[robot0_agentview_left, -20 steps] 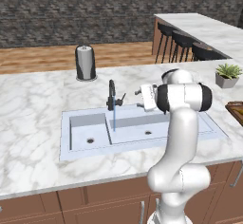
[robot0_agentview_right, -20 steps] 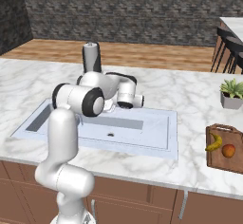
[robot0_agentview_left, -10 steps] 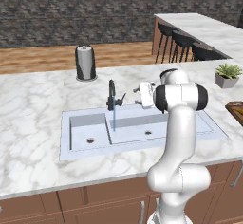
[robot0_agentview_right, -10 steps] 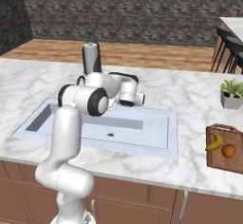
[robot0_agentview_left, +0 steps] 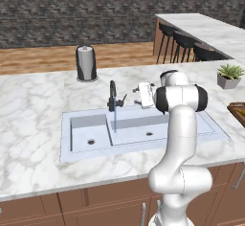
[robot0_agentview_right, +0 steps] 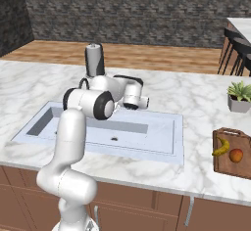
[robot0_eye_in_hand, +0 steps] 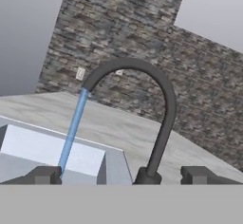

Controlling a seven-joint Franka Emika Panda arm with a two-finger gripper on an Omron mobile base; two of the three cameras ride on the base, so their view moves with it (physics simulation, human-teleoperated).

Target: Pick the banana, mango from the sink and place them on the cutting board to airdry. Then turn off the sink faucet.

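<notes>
faucet (robot0_agentview_left: 113, 98) stands upright at the back rim of the sink (robot0_agentview_left: 201, 124), and we see a thin blue stream falling from its spout into the basin by the divider. in the left base view the gripper (robot0_agentview_left: 137, 96) sits at 3 o'clock of the faucet, near it, apart from it, pointing toward it. in the hand view the two dark finger tips (robot0_eye_in_hand: 43, 174) stand wide apart, with the faucet's base rising between them, nearer the right one; we read the claw as spread, pinching nothing.

in the right base view the cutting board (robot0_agentview_right: 240, 169) lies on the marble at 3 o'clock of the sink, well apart from the arm. banana (robot0_agentview_right: 221, 147) and mango (robot0_agentview_right: 236, 155) both rest on it, banana at 9 o'clock of the mango, just beside it. potted plant (robot0_agentview_right: 240, 96) stands at 12 o'clock of the board. paper-towel holder (robot0_agentview_left: 86, 63) stands on the counter at 11 o'clock of the faucet. we see each basin with its round drain and no fruit in it.
</notes>
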